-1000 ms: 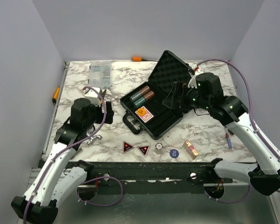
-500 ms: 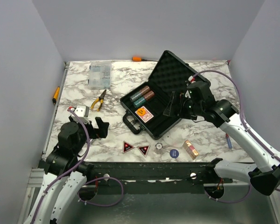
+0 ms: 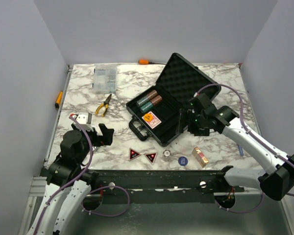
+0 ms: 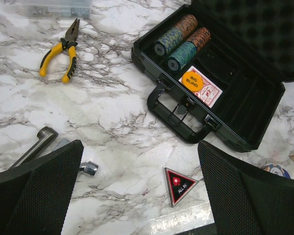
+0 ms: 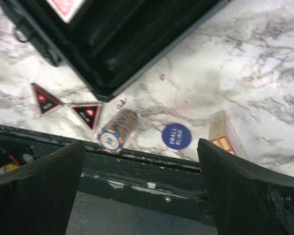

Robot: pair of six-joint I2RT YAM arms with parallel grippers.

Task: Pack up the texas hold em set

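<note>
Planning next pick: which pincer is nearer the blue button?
Right. The right pincer hovers over the case, beyond the blue button; the left pincer sits far to its left.

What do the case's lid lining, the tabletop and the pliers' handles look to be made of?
Lid lining: dark foam, matt, egg-crate dimples. Tabletop: white marble look with grey veins, slight sheen; real stone or printed laminate, cannot tell. Pliers' handles: yellow and black grips, probably plastic or rubber.

High rear camera overlooks the whole worktop (image 3: 78,97); both closer wrist cameras angle down, sharing the briefcase (image 4: 245,108) front.
</note>
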